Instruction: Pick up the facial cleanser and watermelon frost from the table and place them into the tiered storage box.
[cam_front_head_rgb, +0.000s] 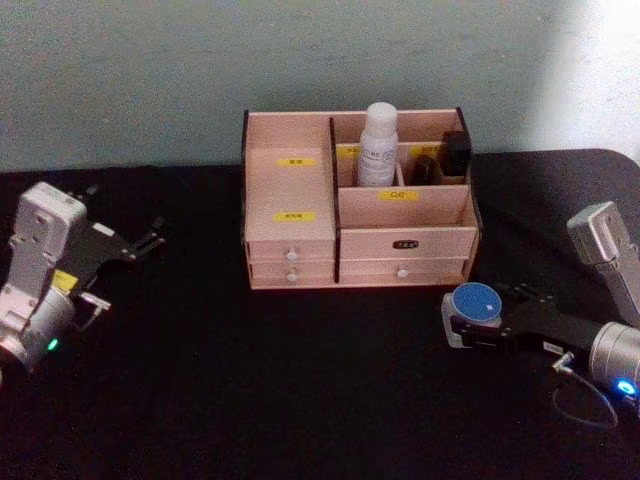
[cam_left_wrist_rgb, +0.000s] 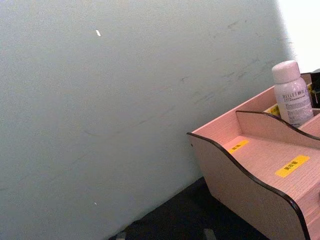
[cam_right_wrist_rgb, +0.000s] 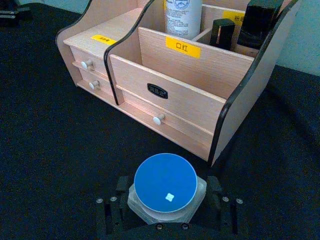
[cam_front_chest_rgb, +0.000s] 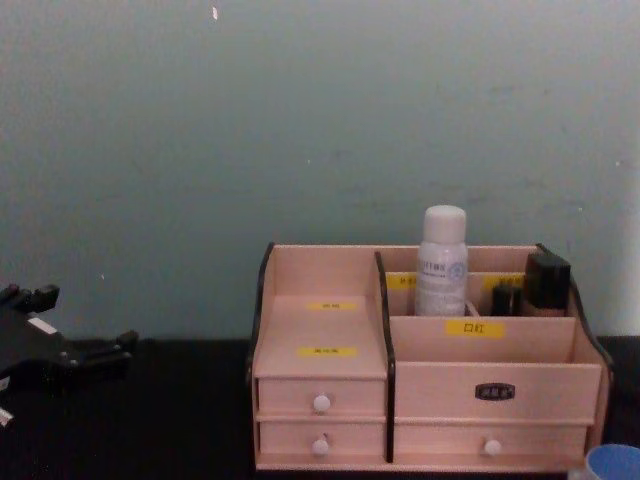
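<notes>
1. The work area is a black bench (cam_front_head_rgb: 300, 400) set against a plain pale wall (cam_front_head_rgb: 300, 60). The tiered storage box (cam_front_head_rgb: 290, 190) stands at the centre of the head view, drawers facing you.
2. The facial cleanser (cam_front_head_rgb: 380, 140) stands upright in a rear compartment, upper centre of the frame. Treat that half of the task as done.
3. The watermelon frost (cam_front_head_rgb: 476, 301) sits on the bench at the lower right of the frame, just in front of the box's right corner and apart from it.
4. The right gripper (cam_right_wrist_rgb: 167, 197) reaches in from the right edge. Its fingers (cam_right_wrist_rgb: 122, 187) stand open on opposite sides of the jar below the lid. Judge this as a side grasp, chosen to keep the wide lid level.
5. The jar appears to rest on the bench, so it is not yet lifted.
6. The left gripper (cam_front_head_rgb: 150, 235) is parked at the left edge, spread and empty, clear of the right arm's path.
7. Dark bottles (cam_front_head_rgb: 456, 152) occupy the rear right compartment. The wide front compartment looks the likeliest place for the jar.
</notes>
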